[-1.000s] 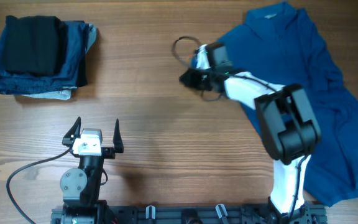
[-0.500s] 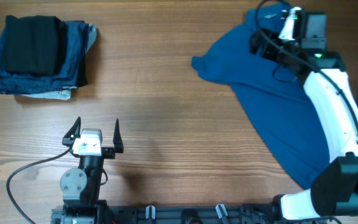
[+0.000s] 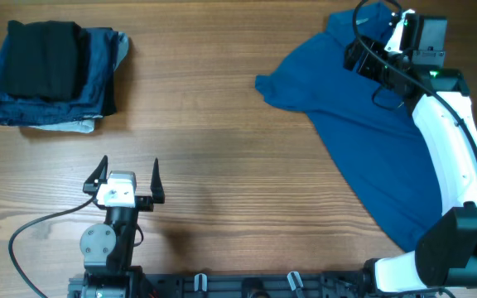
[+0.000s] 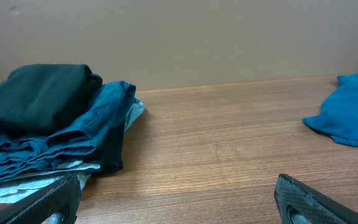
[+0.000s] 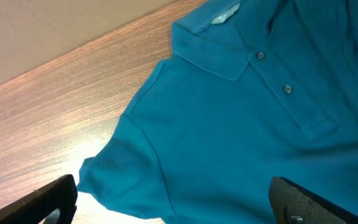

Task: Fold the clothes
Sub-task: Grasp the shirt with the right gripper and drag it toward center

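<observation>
- Overhead view: the blue polo shirt (image 3: 371, 141) lies spread out and unfolded on the wooden counter (image 3: 222, 157). It fills the sector from 1 to 4 o'clock. One sleeve (image 3: 273, 87) points toward 9 o'clock.
- Overhead view: the right tool (image 3: 368, 60) hangs over the upper part of the polo shirt at about 1 o'clock. Its white arm (image 3: 450, 149) reaches up from the 5 o'clock corner across the cloth.
- Overhead view: the left tool (image 3: 128, 171) stands at 7 o'clock, well apart from the polo shirt. Its jaws are spread wide with nothing between them. A black cable (image 3: 36, 228) trails from its base toward 8 o'clock.
- Overhead view: a stack (image 3: 52, 79) of folded garments sits at 10 o'clock, with a black garment (image 3: 46, 54) on top of denim-blue pieces (image 3: 98, 83).
- Left wrist view: the left tool's fingers (image 4: 48, 199) show at the two lower corners, far apart and empty. The stack fills the 9 o'clock side, and an edge of the polo shirt appears at 3 o'clock. Bare counter lies between them.
- Right wrist view: the right tool's fingers (image 5: 42, 202) sit at the 7 and 5 o'clock corners, wide apart and holding nothing.
- Right wrist view: the polo shirt lies beneath them. Its collar (image 5: 207, 43) is at 12 o'clock and two buttons (image 5: 261, 55) run toward 2 o'clock.
- Right wrist view: it cannot be told whether the fingertips touch the cloth.
</observation>
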{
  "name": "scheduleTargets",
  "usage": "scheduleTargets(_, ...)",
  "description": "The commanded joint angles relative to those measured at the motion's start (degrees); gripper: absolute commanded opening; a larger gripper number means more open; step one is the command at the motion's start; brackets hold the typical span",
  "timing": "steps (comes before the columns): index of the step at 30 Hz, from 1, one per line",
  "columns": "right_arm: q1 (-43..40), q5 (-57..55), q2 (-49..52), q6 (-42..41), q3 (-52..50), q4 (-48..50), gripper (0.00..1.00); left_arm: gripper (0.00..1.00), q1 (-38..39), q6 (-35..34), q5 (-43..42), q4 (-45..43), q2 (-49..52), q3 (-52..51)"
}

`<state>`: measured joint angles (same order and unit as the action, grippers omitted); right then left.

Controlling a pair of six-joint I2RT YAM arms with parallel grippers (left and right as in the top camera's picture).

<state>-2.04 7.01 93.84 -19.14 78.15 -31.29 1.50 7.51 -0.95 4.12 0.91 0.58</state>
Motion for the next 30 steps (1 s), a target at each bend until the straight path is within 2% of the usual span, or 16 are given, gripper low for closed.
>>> scheduleTargets(1,0.2,-1.0,0.4,1.0,0.2,0.2,1.0,1.0,0.3,1.1,-0.7,0.2,-0.2,-0.2)
scheduleTargets(23,0.1,-0.9,0.5,1.1,0.1,0.7,1.0,1.0,0.3,1.1,-0.7,0.2,-0.2,-0.2)
scheduleTargets(28,0.1,-2.4,0.5,1.9,0.0,-5.9,0.99,1.0,0.3,1.1,-0.7,-1.6,-0.2,-0.2)
scheduleTargets(29,0.1,-3.8,0.5,3.7,0.0,-6.8,0.85,1.0,0.3,1.1,-1.5,-2.7,-0.2,-0.2)
scheduleTargets(30,0.1,-5.6,0.5,5.8,0.0,-7.4,0.56,1.0,0.3,1.2,-7.1,-6.6,-0.2,-0.2)
